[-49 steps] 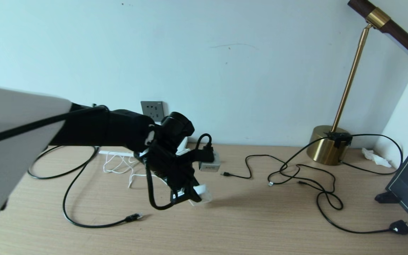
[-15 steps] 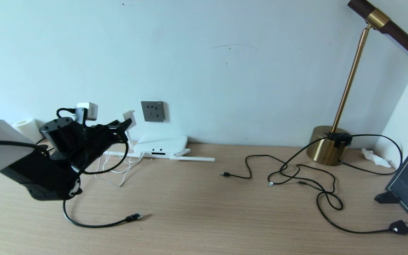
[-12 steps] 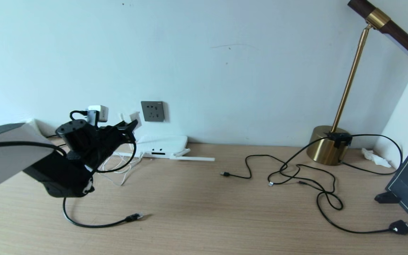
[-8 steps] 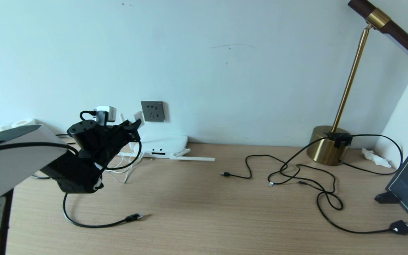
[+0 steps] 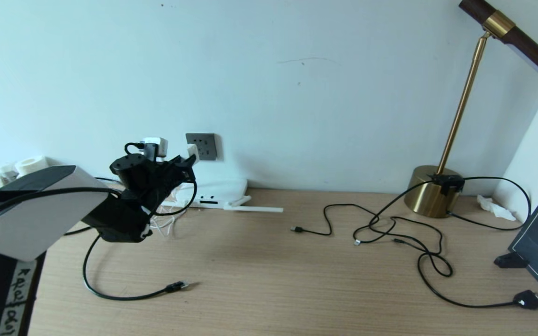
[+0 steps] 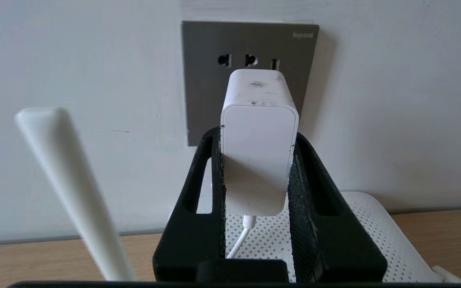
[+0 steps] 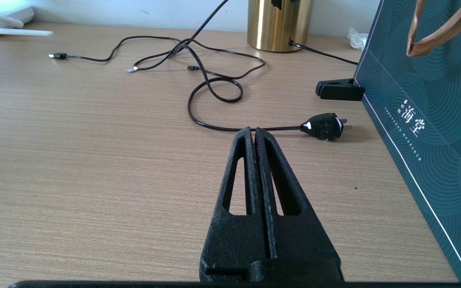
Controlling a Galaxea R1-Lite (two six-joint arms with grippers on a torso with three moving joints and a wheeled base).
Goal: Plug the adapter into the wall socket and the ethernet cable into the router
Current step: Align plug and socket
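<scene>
My left arm is raised toward the wall, left gripper (image 6: 256, 148) clamped on a load; my right gripper (image 7: 253, 138) pressed closed, low

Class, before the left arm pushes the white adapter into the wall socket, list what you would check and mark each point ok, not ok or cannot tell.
1. Left end effector shut on the adapter: ok.
2. Adapter in front of the wall socket, facing it: ok.
3. Prongs lined up with the socket holes: cannot tell, the adapter body hides them.
4. Adapter's white cord hanging free over the router: ok.
5. Ethernet cable plugged into the router: not ok, it lies loose on the desk.
6. Right end effector shut and empty: ok.
</scene>
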